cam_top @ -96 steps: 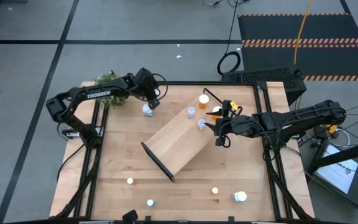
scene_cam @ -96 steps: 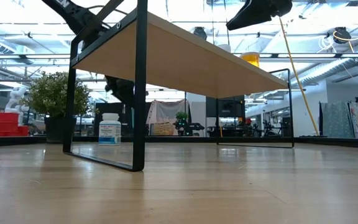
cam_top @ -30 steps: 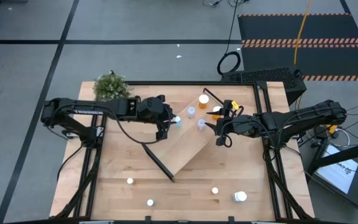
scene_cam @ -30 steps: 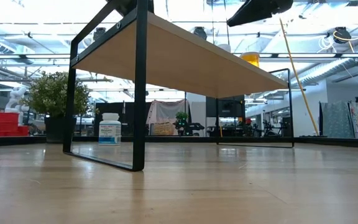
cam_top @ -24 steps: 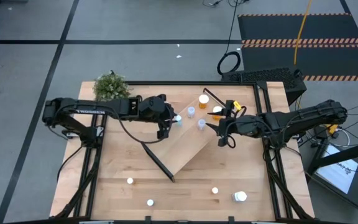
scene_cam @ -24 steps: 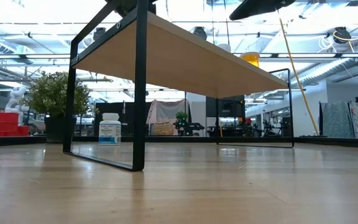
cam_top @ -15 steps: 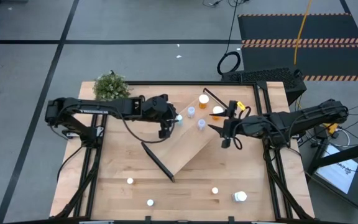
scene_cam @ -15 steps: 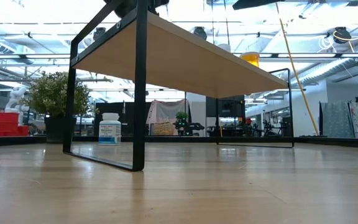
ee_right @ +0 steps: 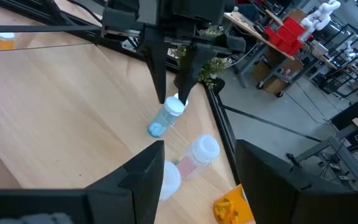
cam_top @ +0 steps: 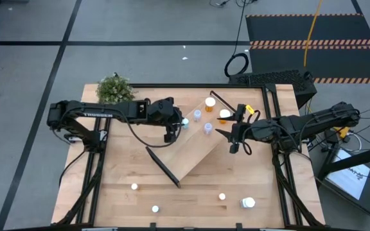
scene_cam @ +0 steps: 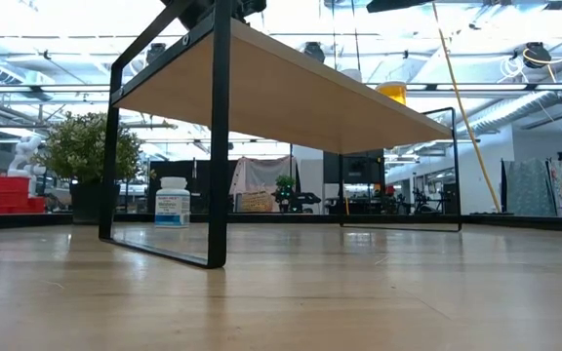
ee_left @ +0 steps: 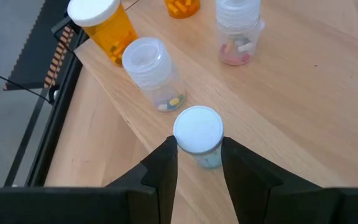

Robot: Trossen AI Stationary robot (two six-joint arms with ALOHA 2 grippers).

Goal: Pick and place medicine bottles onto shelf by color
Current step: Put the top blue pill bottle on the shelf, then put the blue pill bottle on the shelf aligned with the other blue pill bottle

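- Five bottles on or over the shelf (cam_top: 186, 149): two orange ones, two clear ones, one pale blue.
- Left gripper (ee_left: 197, 163) is narrowed onto the pale blue bottle (ee_left: 199, 135), fingers on either side of its body just under the white cap. Bottle stands at the shelf's far long edge, base at the board; I cannot tell if it bears weight.
- Clear bottle (ee_left: 152, 73) beside it holds a few small coloured pills; second clear bottle (ee_left: 237, 32) has pinkish contents. Orange bottle (ee_left: 102, 26), white cap, sits tilted near the corner; another orange one (ee_left: 182, 7) is cut off at frame edge.
- Right gripper (cam_top: 237, 136) hangs over the shelf's right end, fingers parted, nothing between them.
- Shelf: flat light-wood board, thin black brackets at both short ends, set diagonally on the table (cam_top: 121, 173). Near half of the board is bare.
- Four loose bottles along the table's near edge, well apart from the shelf, incl. a larger white one (cam_top: 248, 203).
- Green bushy plant (cam_top: 115, 88) at the far left corner.
- Large white bottle (scene_cam: 173, 202) stands on the table behind the shelf in the low view.
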